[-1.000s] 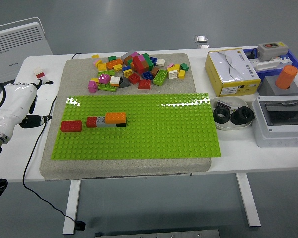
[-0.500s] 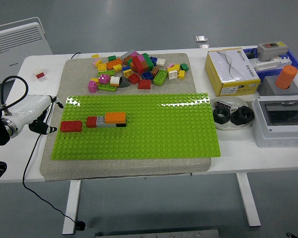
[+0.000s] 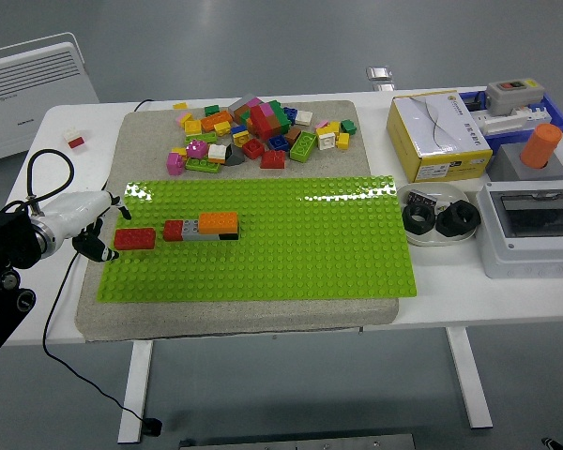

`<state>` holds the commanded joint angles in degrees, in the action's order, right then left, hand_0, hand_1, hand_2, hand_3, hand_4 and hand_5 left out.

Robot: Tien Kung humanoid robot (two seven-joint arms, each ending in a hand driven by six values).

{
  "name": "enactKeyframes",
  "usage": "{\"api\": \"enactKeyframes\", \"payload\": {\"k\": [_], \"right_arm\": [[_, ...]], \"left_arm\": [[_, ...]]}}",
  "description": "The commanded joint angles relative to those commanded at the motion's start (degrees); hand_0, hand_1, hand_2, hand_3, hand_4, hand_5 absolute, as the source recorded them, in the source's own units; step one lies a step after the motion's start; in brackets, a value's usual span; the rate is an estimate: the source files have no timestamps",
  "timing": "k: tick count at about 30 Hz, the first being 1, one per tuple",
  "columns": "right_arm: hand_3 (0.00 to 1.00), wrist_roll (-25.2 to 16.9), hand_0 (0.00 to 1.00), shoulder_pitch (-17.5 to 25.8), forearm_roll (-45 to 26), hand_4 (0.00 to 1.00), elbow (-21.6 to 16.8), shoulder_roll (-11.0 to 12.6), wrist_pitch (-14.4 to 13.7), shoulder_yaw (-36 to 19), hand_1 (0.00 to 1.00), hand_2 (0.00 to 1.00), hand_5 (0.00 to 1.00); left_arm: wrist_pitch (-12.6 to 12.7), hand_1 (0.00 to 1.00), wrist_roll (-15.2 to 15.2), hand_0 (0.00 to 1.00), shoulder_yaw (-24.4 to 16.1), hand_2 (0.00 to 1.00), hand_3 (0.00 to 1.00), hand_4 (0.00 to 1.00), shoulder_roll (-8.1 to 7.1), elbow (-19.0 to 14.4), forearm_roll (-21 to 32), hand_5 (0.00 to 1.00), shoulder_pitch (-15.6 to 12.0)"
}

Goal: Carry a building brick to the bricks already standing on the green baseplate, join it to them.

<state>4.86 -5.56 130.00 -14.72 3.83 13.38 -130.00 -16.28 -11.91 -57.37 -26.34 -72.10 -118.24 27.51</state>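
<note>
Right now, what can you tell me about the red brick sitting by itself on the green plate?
The red brick is a long, flat rectangle of shiny plastic with studs on top. It lies flat near the left edge of the green baseplate, a small gap apart from the joined row of bricks to its right. The left hand is just beside its left end, not holding it.

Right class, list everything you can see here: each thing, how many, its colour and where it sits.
Table: one, white.
Mat: one, grey, on the table.
Baseplate: one, green, on the mat.
Lone brick: one, red, baseplate's left end.
Joined bricks: one row, red, grey, orange and black, right of the lone brick.
Loose bricks: a pile, mixed colours, far end of the mat.
Box: one, yellow and white, right.
Black rings: two, in a white dish.
Grey case: one, far right.
Orange cylinder: one, on a grey block.
Left hand: white with black fingertips, by the baseplate's left edge.
</note>
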Motion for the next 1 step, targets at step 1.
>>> {"api": "enactKeyframes", "payload": {"k": [1], "right_arm": [[0.671,0.01,0.654,0.01,0.0,0.713,0.0,-0.01,-0.01,0.0,0.553,0.591,0.96]], "left_arm": [[0.08,0.212,-0.1,0.557,-0.59,0.146,0.694,0.911,0.35,-0.29,-0.47,0.002,-0.18]]}}
